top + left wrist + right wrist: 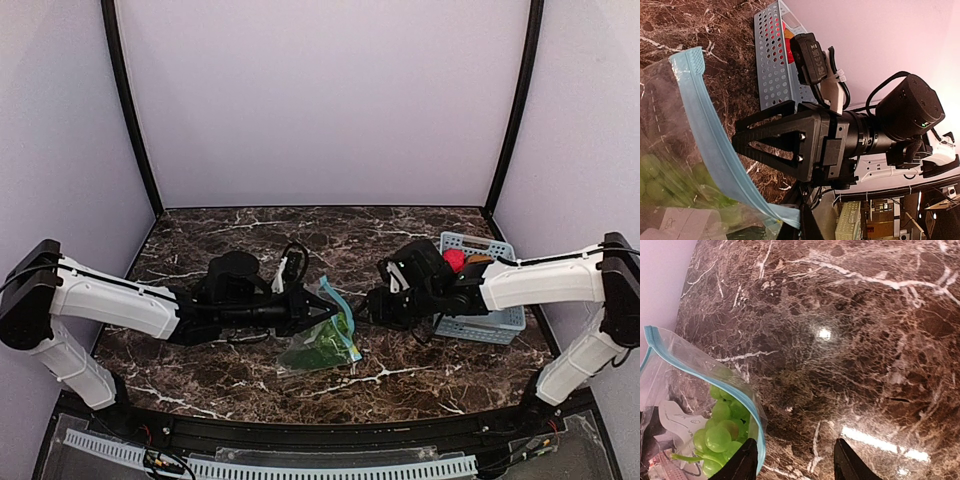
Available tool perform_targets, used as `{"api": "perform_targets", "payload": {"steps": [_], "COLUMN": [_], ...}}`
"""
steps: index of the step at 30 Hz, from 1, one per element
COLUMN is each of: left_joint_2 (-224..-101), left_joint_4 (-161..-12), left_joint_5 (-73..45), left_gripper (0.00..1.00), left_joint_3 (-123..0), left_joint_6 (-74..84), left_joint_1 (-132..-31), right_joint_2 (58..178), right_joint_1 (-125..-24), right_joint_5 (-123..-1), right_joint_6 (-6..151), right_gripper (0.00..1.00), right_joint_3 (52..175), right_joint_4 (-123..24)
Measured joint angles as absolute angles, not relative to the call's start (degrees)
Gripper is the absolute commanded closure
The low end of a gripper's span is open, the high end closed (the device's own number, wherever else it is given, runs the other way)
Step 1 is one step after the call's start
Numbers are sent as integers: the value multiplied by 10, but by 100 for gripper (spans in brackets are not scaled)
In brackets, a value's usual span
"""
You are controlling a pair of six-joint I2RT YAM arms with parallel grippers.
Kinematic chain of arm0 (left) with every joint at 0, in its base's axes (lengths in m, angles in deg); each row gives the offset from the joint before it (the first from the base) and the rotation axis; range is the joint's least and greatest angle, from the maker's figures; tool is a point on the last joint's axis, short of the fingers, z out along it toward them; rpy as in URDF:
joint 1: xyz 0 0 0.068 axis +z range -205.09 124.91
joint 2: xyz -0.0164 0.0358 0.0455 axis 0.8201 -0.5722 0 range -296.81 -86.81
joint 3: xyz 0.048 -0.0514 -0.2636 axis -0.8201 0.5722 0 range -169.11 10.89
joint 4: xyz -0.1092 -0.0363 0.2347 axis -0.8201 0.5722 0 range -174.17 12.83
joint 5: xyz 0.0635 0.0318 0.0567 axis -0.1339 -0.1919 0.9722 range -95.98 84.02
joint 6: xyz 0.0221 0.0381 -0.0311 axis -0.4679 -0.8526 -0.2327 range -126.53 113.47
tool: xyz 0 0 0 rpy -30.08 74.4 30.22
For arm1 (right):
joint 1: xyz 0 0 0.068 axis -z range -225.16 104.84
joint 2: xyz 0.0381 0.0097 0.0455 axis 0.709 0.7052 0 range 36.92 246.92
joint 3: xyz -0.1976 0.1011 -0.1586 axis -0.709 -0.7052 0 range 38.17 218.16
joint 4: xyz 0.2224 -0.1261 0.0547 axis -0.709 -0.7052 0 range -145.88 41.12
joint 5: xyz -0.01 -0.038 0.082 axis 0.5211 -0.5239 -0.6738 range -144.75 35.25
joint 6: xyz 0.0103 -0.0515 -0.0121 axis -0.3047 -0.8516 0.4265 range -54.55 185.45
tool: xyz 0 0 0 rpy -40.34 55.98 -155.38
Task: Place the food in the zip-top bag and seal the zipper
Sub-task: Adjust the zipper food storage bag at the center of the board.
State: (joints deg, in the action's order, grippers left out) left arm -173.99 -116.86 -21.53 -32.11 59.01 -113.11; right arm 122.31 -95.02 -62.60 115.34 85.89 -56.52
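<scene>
Left gripper [322, 318] pinches shut on a corner of the limp, slippery zip-top bag [318, 352] mid-table, right gripper [796, 462] half-open and empty beside it; best gripped, I judge, along its stiffer zipper [719, 145], with light green grapes [720, 437] inside.

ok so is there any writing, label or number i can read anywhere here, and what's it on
No text is readable in any view.
White patch on the clear crinkly plastic zip-top bag: faint marks, too blurred to read.
Black camera box on the right arm's wrist: tiny pale mark, too small to read.
</scene>
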Motion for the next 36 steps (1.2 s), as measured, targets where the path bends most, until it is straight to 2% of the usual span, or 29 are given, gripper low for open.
{"api": "perform_targets", "payload": {"steps": [7, 12, 19, 25, 31, 36], "left_joint_2": [-1731, -1727, -1723, -1716, -1691, -1643], "left_joint_4": [-1153, -1144, -1140, -1140, -1130, -1088], "left_joint_5": [-214, -214, -212, -209, -207, -190], "left_gripper": [99, 99, 99, 99, 99, 99], "left_joint_3": [-319, -319, -319, -315, -301, -287], "left_joint_6": [584, 581, 579, 576, 569, 550], "left_joint_1": [-1131, -1131, -1131, -1129, -1122, -1110], "right_joint_2": [1255, 1265, 1294, 1292, 1248, 1185], "right_joint_1": [-950, -950, -950, -950, -951, -968], "right_joint_5": [-672, -689, -716, -748, -758, -729], "right_joint_6": [1150, 1149, 1145, 1133, 1111, 1077], "right_gripper": [56, 64, 78, 99, 100, 100], "right_joint_3": [867, 868, 871, 872, 877, 930], "right_joint_4": [-518, -490, -472, -456, -471, -536]}}
